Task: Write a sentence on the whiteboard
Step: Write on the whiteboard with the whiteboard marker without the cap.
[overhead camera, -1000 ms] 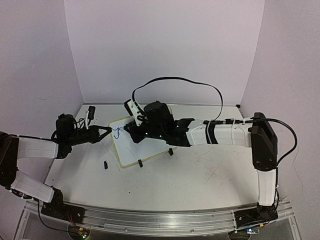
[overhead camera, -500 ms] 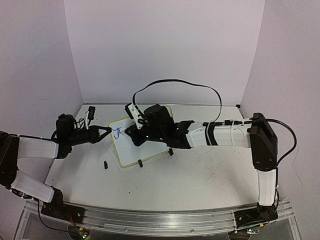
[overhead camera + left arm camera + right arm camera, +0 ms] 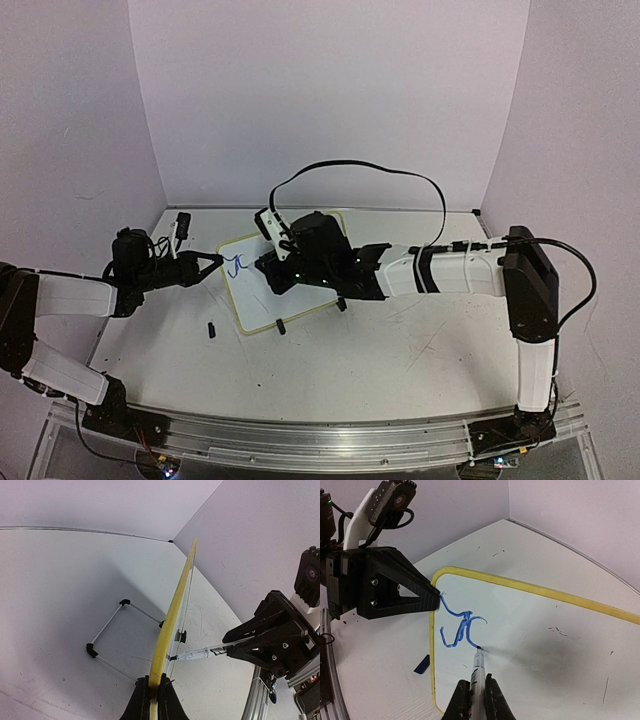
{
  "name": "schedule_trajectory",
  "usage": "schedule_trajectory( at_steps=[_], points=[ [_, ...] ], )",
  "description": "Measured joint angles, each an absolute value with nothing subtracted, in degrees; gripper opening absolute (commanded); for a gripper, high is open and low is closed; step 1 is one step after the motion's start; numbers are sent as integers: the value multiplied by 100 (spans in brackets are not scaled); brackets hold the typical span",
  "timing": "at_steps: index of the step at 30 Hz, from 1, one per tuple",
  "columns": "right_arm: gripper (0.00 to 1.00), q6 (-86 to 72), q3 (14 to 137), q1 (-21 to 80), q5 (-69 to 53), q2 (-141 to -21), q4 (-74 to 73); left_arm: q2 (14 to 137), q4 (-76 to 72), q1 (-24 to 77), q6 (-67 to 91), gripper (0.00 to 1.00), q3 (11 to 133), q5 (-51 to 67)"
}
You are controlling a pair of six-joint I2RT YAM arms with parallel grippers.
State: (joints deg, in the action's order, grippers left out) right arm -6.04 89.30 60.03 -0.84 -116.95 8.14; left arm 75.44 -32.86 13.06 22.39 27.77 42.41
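Whiteboard (image 3: 252, 298) stands tilted on its wire stand (image 3: 107, 630) left of centre on the table (image 3: 400, 350). The left gripper (image 3: 154, 690) is shut on the left edge of its frame, steadying it. The right gripper (image 3: 476, 687) is clamped on a marker (image 3: 476, 672), whose tip touches the board just beside the blue strokes (image 3: 460, 630). Over the last second these have grown from one squiggle into roughly two letter shapes, and the right arm has edged rightward. By that measure the sentence is barely begun, and most of the board is bare.

Yellow-framed whiteboard (image 3: 262, 290) — tilted up on its stand, blue scribbles near left edge
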Motion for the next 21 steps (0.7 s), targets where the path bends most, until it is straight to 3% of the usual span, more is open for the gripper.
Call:
schedule_trajectory(
  at_steps=[21],
  points=[
    [0,-611,8923,5955,-40,-11677,847,7546,-3284,1308,2239,0,2777,4230]
  ],
)
